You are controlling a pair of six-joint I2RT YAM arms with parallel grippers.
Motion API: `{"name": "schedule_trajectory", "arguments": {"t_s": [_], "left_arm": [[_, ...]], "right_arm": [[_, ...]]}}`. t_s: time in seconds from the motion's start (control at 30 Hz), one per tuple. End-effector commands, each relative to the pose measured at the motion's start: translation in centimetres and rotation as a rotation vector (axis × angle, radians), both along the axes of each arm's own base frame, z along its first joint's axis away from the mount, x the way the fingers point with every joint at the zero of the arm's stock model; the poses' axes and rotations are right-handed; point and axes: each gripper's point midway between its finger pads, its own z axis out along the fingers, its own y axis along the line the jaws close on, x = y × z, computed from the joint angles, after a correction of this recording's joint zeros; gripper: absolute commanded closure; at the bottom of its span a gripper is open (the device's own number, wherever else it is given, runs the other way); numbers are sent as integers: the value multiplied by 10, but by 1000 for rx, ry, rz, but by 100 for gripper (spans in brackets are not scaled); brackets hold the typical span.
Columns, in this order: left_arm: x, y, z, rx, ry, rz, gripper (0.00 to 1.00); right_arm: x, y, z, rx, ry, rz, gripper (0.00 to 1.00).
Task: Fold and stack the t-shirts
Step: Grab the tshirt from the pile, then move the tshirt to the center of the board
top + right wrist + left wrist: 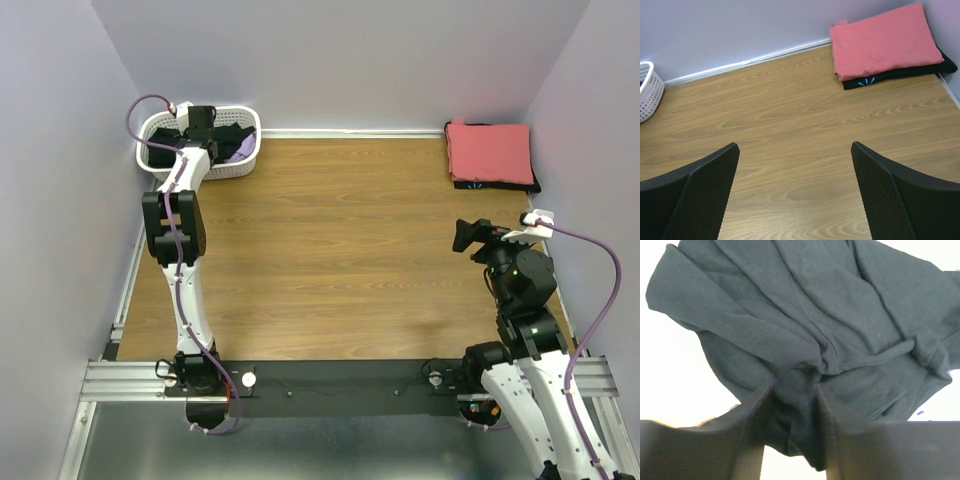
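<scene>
My left gripper [200, 118] reaches into the white lattice basket [232, 170] at the back left. In the left wrist view it [794, 387] is shut on a bunched fold of the plain black t-shirt [805, 315], which fills that view. A bit of the lavender t-shirt [243, 148] shows in the basket. The coral-red t-shirt [488, 150] lies folded at the back right on the dark t-shirt with the teal mark [890, 77]. My right gripper [465, 235] is open and empty above the bare table, its fingers [710, 175] wide apart.
The wooden table [330, 260] is walled on three sides. The basket's edge [647, 90] shows at the left of the right wrist view. The folded stack [880, 40] sits tight in the back right corner. A metal rail [340, 378] runs along the near edge.
</scene>
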Motion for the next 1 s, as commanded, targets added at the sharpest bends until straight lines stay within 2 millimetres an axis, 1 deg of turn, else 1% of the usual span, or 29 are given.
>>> {"name": "schedule_trajectory", "arguments": {"t_s": [0.0,0.07,0.1,0.13,0.2,0.23,0.3,0.33,0.37,0.4,0.47,0.5,0.6,0.63,0.7,0.73,0.77,0.8,0.83,0.87,0.9,0.93,0.97], "left_arm": [[5,4,22,11,-58,-4,75],[6,5,33,21,-81,-8,89],[6,6,39,27,-91,-7,100],[7,8,52,41,-114,-2,100],[7,11,69,58,-140,8,100],[5,14,84,73,-163,27,100],[3,18,107,88,-208,48,100],[0,21,131,103,-251,62,100],[-3,22,145,111,-278,70,100],[-7,23,170,123,-333,83,100],[-12,27,195,150,-378,93,100],[-19,31,217,171,-421,117,100],[-25,32,248,190,-478,126,100],[-29,29,263,197,-506,122,100],[-32,23,281,204,-541,111,100],[-36,14,293,215,-560,94,100],[-39,10,304,225,-584,88,100],[-45,7,317,232,-606,85,100],[-50,8,325,238,-622,95,100],[-50,-13,334,232,-643,57,100],[-58,-19,350,227,-681,46,100],[-60,-30,359,220,-701,20,100],[-63,-37,367,214,-721,4,100]], "right_arm": [[2,-1,-5,-2,4,-9,0],[2,0,-5,-2,4,-6,0],[2,0,-5,-2,4,-7,0],[2,0,-5,-1,3,-4,0],[1,0,-5,-2,4,-4,0],[1,0,-5,-1,3,-4,0],[1,1,-5,-1,3,0,0],[2,1,-5,-3,3,0,0],[1,1,-5,-1,3,-1,0],[1,1,-5,-2,1,-1,0],[1,1,-4,-2,0,0,0],[1,2,-4,1,-2,3,0],[1,2,-4,2,-2,6,0],[1,2,-4,0,0,6,0],[1,2,-4,2,-2,8,0],[1,2,-2,3,-5,9,0],[1,2,-2,3,-6,8,0],[1,3,-3,2,-3,11,0],[0,3,-2,3,-5,11,0],[1,3,-3,1,-3,11,0],[1,3,-3,1,-3,12,0],[0,3,-3,1,-5,12,0],[0,3,-3,3,-5,14,0]]}}
